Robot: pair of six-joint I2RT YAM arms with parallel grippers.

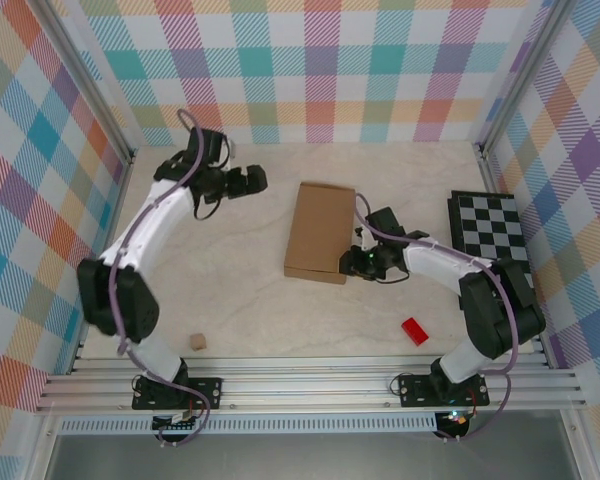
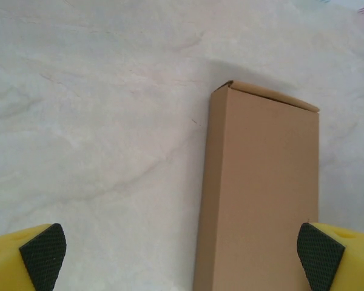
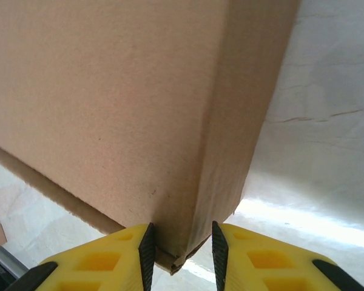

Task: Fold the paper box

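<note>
The paper box (image 1: 320, 232) is a plain brown cardboard box that lies closed and flat in the middle of the table. My right gripper (image 1: 352, 262) is at its near right corner. In the right wrist view the box (image 3: 109, 103) has that corner wedged between the two black pads, and the right gripper (image 3: 181, 248) is part open around it. My left gripper (image 1: 258, 180) hangs to the far left of the box, apart from it. In the left wrist view the left gripper (image 2: 182, 248) stands wide open with nothing between its fingers, and the box (image 2: 264, 182) lies ahead of it.
A small red block (image 1: 414, 331) lies near the right arm's base. A tiny tan cube (image 1: 197, 342) sits at the near left. A black-and-white checkered board (image 1: 488, 225) lies against the right wall. Plaid walls enclose the table on three sides.
</note>
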